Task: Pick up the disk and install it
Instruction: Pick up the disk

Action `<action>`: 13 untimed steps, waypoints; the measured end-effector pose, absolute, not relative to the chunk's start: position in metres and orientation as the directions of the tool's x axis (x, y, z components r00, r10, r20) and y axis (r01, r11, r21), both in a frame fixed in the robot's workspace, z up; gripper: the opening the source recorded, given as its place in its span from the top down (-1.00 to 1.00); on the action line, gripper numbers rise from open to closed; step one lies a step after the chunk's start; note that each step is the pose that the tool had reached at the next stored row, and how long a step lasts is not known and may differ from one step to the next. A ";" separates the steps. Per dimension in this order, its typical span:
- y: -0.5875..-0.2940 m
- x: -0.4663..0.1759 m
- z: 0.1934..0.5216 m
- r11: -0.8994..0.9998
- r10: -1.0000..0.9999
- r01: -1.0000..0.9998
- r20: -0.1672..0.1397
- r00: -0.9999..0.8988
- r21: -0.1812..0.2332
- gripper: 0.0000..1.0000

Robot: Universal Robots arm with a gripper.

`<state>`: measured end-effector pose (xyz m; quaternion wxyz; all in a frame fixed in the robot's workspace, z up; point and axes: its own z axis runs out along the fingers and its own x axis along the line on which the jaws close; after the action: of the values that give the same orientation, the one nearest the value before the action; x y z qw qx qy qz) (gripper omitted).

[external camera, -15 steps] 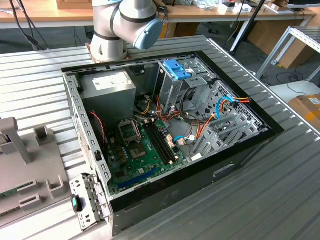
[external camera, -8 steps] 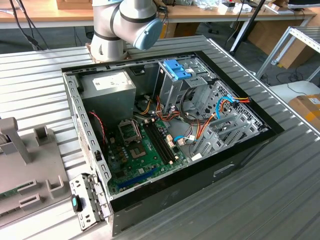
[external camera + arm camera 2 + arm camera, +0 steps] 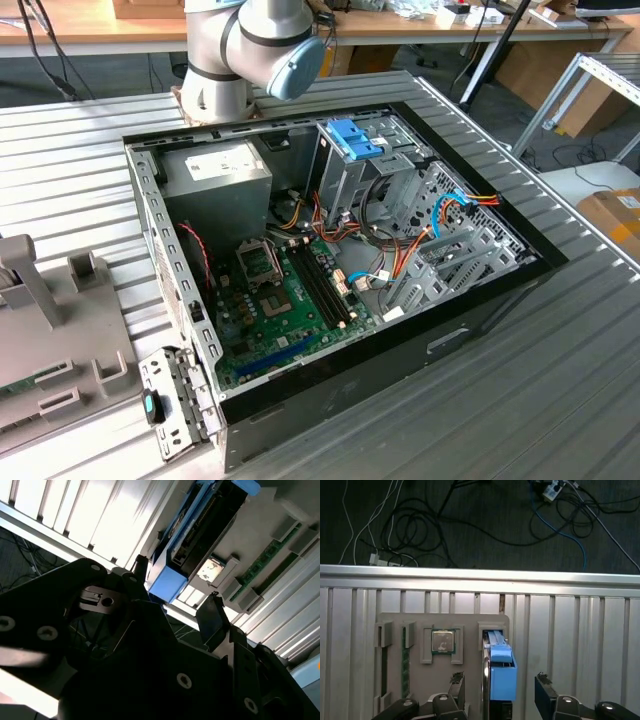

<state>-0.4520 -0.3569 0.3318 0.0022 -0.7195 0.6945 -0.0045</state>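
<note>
In the exterior view, the grey robot arm stands at upper middle behind the open black computer case on the ribbed metal surface. In the first wrist view, the dark disk with blue plastic rails stands on edge in a grey plastic holder, between the spread fingers of the claw, touching neither. The second wrist view shows the claw spread astride the disk.
</note>
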 end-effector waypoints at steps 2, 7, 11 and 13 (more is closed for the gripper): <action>-0.357 -0.452 0.325 -0.035 -0.999 -0.999 0.003 0.035 -0.009 -0.33; -0.357 -0.452 0.315 -0.035 -0.999 -0.999 0.003 0.035 -0.009 -0.33; -0.357 -0.452 0.311 -0.035 -0.999 -0.999 0.003 0.035 -0.009 -0.33; -0.355 -0.452 0.311 -0.035 -0.999 -0.999 0.003 0.035 -0.009 -0.33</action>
<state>-0.4522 -0.3546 0.3106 0.0024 -0.7195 0.6945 -0.0043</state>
